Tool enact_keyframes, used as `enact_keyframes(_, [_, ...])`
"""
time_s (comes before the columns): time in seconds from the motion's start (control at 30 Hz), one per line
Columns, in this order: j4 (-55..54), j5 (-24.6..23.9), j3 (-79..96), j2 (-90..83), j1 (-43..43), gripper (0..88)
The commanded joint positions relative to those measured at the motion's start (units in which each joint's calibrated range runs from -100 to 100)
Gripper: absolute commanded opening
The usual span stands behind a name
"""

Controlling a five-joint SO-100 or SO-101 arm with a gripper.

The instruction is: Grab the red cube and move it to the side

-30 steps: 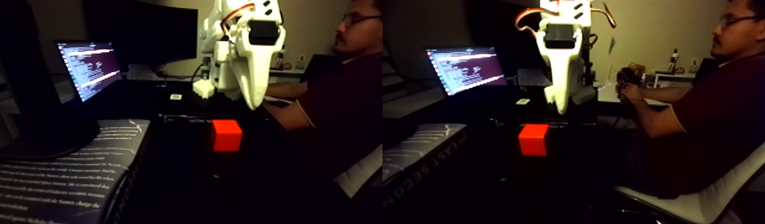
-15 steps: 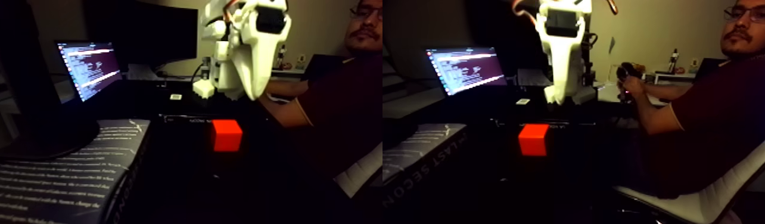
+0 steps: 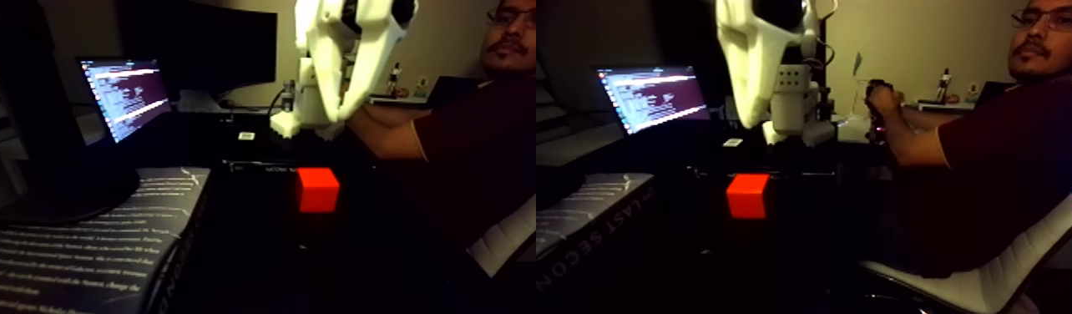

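Red cube (image 3: 317,189): plain bright matte faces, unmarked. Book spine (image 3: 594,236) reads "LAST SECON". Gripper (image 3: 336,113) raised, empty; opening indeterminate.

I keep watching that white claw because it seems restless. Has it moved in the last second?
Yes. The gripper has risen and turned, its tips now higher above the red cube, which has stayed put.

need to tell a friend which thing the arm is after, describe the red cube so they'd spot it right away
Start at the lit laptop screen at the left of the fixed view, then look right and down across the dark table. The red cube sits alone there, below the white hand, not touching it. It is the one bright red-orange block among dark, dim things.
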Motion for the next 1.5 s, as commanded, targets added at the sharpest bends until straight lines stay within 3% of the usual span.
enact_keyframes(0.0, [5.1, 6.2, -6.9, 6.7, 2.0, 0.5])
enact_keyframes(0.2, [12.5, 7.7, -14.4, 15.2, 2.4, 0.5])
enact_keyframes(0.4, [13.3, 7.8, -19.5, 22.7, 2.7, 0.5])
enact_keyframes(0.63, [12.3, 14.6, -19.7, 27.2, 4.7, 0.6])
enact_keyframes(0.77, [11.4, 18.2, -20.3, 28.1, 6.7, 6.4])
enact_keyframes(1.27, [6.4, 18.2, -20.2, 35.6, 6.8, 8.8])
enact_keyframes(1.47, [5.7, 18.3, -19.8, 36.7, 6.8, 24.5])
